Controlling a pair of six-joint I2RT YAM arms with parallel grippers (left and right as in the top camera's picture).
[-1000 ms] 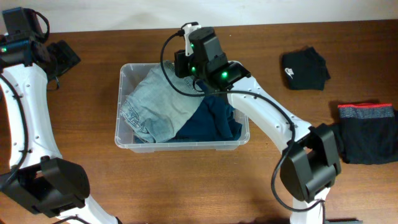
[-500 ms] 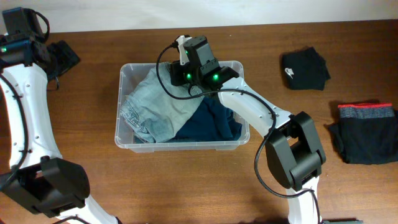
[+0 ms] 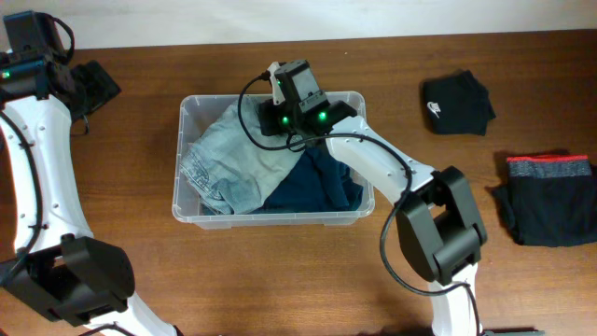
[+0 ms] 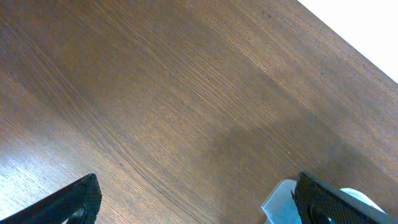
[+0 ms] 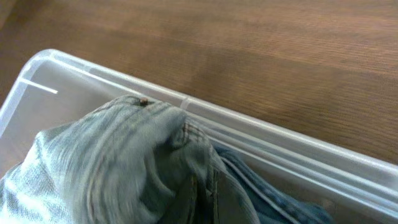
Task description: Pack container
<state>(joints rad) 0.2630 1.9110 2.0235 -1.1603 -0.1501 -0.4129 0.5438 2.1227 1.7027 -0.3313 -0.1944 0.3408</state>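
Across the whole frame runs the wooden desk (image 3: 280, 280), and at its centre sits the container (image 3: 179, 177), a clear bin. Pale jeans (image 3: 233, 154) fill its left side, a navy garment (image 3: 322, 182) its lower right. Far right lie two black garments (image 3: 457, 103). The right hand (image 3: 280, 93) hangs over the bin's upper rim with its fingers hidden, so I cannot tell its grip. The left hand (image 4: 196, 186), upper left, gapes wide on nothing. I'd worry the jeans, bunched high at that rim, could snag and drag out.

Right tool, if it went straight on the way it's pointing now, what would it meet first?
Probably the light-blue jeans bunched against the far wall of the container. The right wrist view looks straight at them, though depth is hard to judge.
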